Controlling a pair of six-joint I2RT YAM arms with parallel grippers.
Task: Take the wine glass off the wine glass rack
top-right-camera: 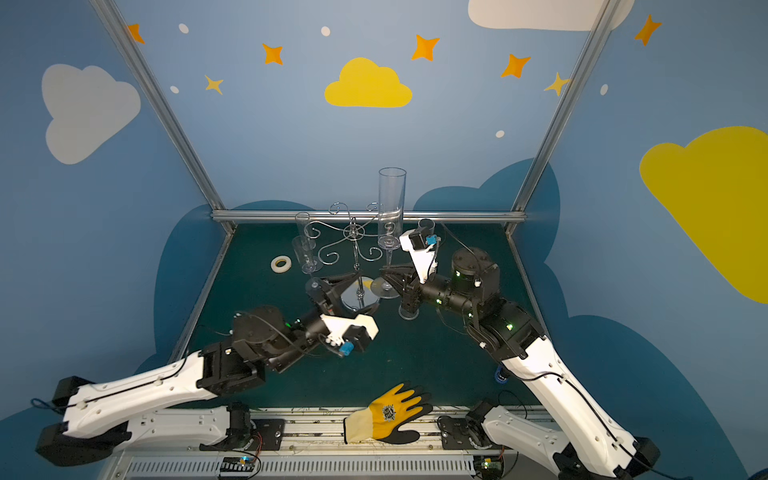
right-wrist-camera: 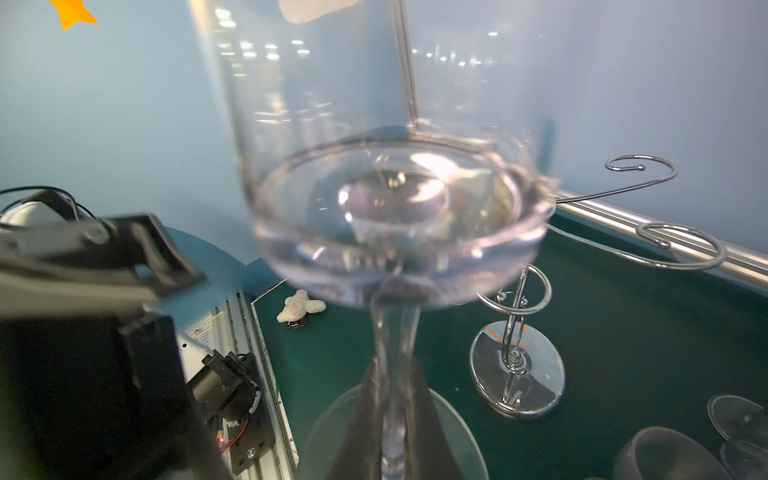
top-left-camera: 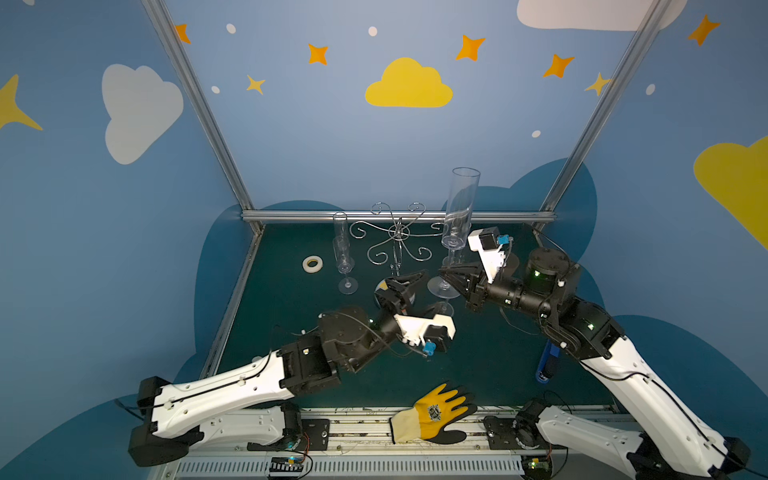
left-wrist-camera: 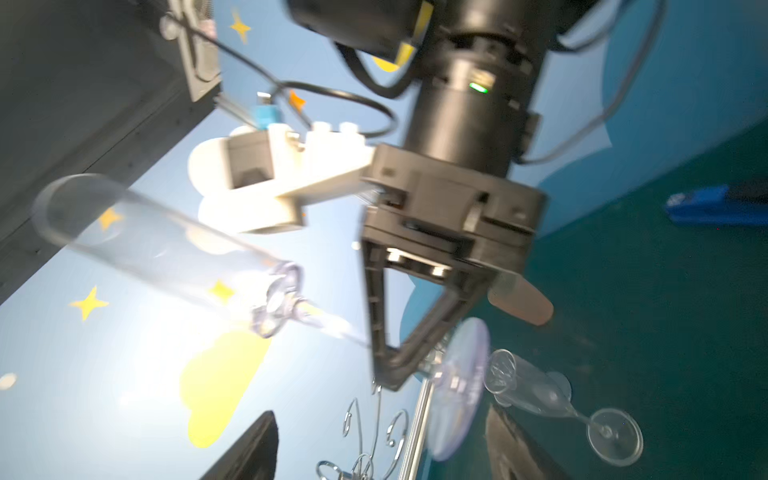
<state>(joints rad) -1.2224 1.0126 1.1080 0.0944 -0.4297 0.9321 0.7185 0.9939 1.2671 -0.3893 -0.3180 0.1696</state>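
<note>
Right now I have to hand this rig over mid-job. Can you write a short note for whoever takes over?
Right pincer: shut on the stem of the wine glass, which is upright beside the wine glass rack and off its arms.
Left pincer: open and empty, low near the rack's pole.
Done: the glass is free of the rack, and no glass hangs on the arms in view.
Left: probably set it down on the mat, clear of the two glasses standing left of the rack, then release.

glove [top-left-camera: 432, 411]: yellow-black | mat [top-left-camera: 478, 365]: dark green | wine glass rack [right-wrist-camera: 540, 374]: chrome | wall [top-left-camera: 332, 145]: blue, starred
</note>
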